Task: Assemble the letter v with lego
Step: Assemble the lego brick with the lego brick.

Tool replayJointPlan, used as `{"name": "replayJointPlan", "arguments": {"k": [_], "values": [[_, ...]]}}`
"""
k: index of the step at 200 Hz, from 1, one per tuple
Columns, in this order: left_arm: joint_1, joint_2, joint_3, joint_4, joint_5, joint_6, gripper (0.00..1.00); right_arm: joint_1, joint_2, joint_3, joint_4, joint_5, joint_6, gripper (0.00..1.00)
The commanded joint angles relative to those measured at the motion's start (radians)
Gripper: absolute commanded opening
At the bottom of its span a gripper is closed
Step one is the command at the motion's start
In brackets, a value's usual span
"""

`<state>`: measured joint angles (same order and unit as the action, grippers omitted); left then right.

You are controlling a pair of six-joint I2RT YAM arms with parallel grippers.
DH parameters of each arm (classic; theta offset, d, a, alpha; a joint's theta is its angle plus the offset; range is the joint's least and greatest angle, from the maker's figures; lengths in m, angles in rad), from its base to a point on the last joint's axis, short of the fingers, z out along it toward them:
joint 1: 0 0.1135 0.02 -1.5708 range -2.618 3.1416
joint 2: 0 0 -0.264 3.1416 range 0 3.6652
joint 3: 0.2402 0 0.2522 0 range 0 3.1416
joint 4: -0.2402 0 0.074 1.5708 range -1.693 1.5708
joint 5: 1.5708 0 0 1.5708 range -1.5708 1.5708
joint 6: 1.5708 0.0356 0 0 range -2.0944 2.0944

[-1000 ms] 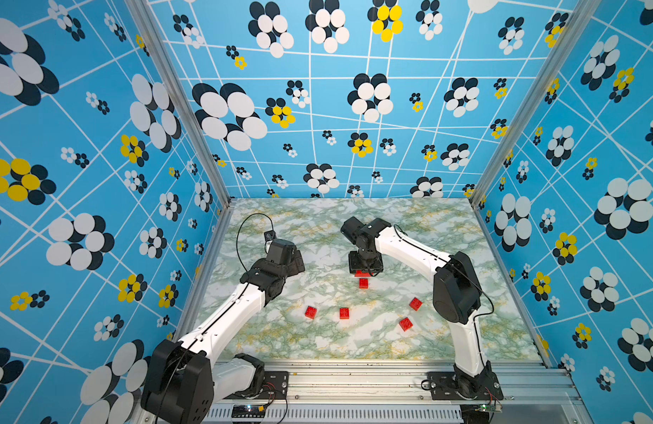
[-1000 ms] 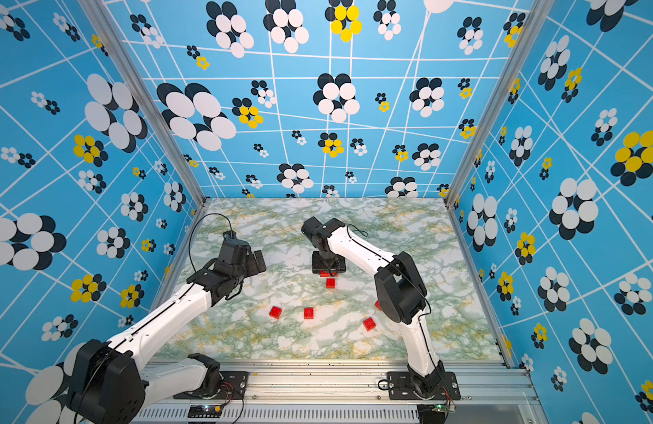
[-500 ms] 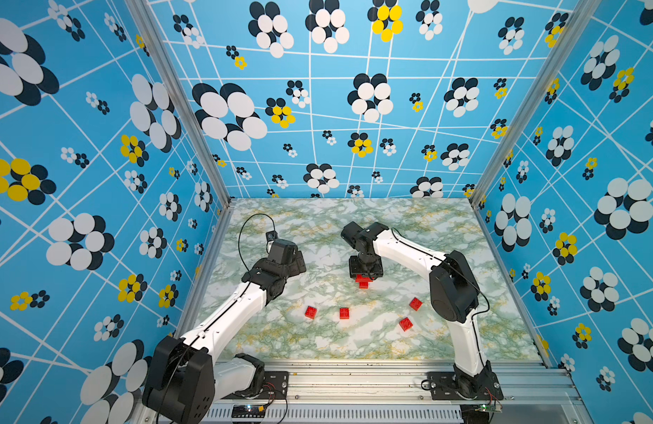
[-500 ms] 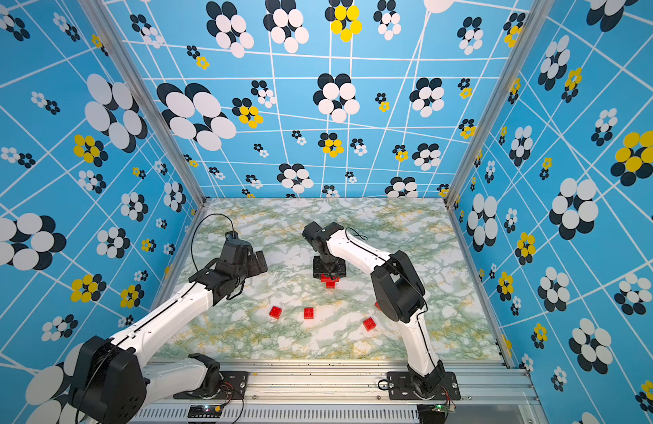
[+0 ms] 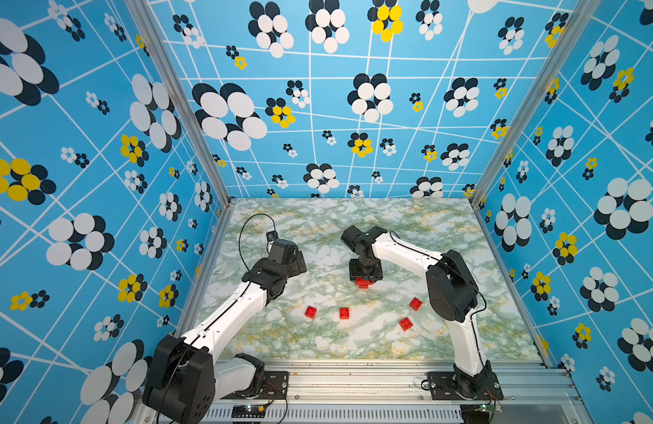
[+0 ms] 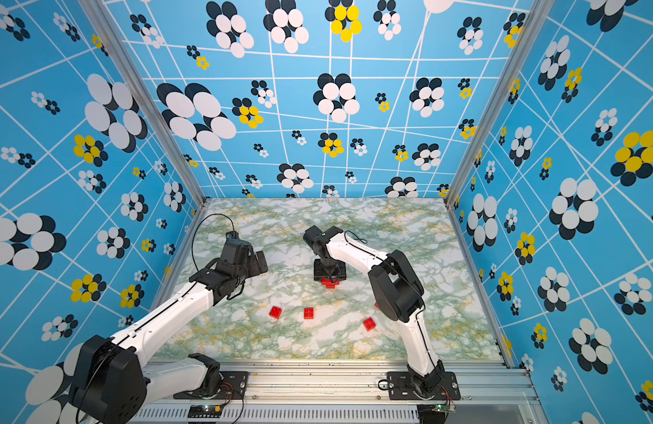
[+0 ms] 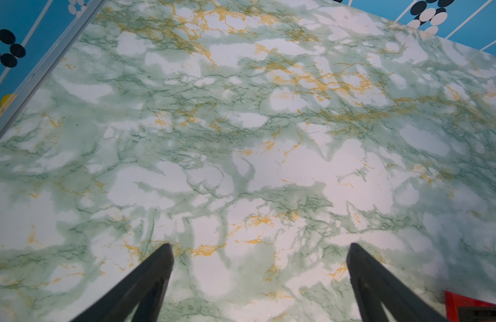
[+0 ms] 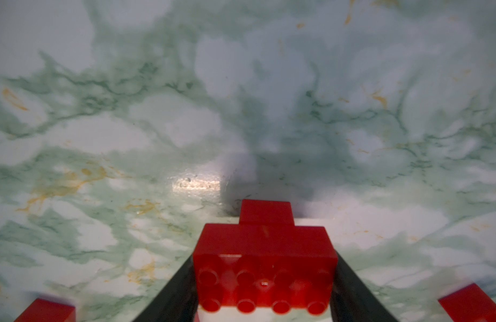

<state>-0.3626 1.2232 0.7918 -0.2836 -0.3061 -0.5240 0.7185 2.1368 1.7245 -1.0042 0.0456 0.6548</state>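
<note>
Gleaming red eight-stud lego brick (image 8: 265,251)

I record the long brick (image 8: 265,245) at the table's (image 5: 317,235) middle, between the right gripper's (image 5: 365,275) jaws and atop a short brick (image 8: 266,212). In front lie four more: leftmost brick (image 5: 310,311), second brick (image 5: 344,312) beside it, third brick (image 5: 405,323), and fourth brick (image 5: 415,303) just behind that. The left gripper (image 7: 259,248) stands well left.

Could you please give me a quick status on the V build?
Left gripper open, empty, over the table. Right gripper shut on long brick, short brick just beyond it. Four loose bricks nearby; nothing blocking.
</note>
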Motion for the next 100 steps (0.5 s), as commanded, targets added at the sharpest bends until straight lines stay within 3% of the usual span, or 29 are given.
{"name": "replayJointPlan", "arguments": {"k": [1, 100], "values": [[-0.007, 0.015, 0.001, 0.008, 0.002, 0.004, 0.99, 0.004, 0.018, -0.02, 0.008, 0.002, 0.02, 0.48], [-0.011, 0.022, -0.003, 0.011, 0.005, 0.001, 0.99, 0.029, -0.003, -0.078, 0.039, 0.028, 0.048, 0.45]]}}
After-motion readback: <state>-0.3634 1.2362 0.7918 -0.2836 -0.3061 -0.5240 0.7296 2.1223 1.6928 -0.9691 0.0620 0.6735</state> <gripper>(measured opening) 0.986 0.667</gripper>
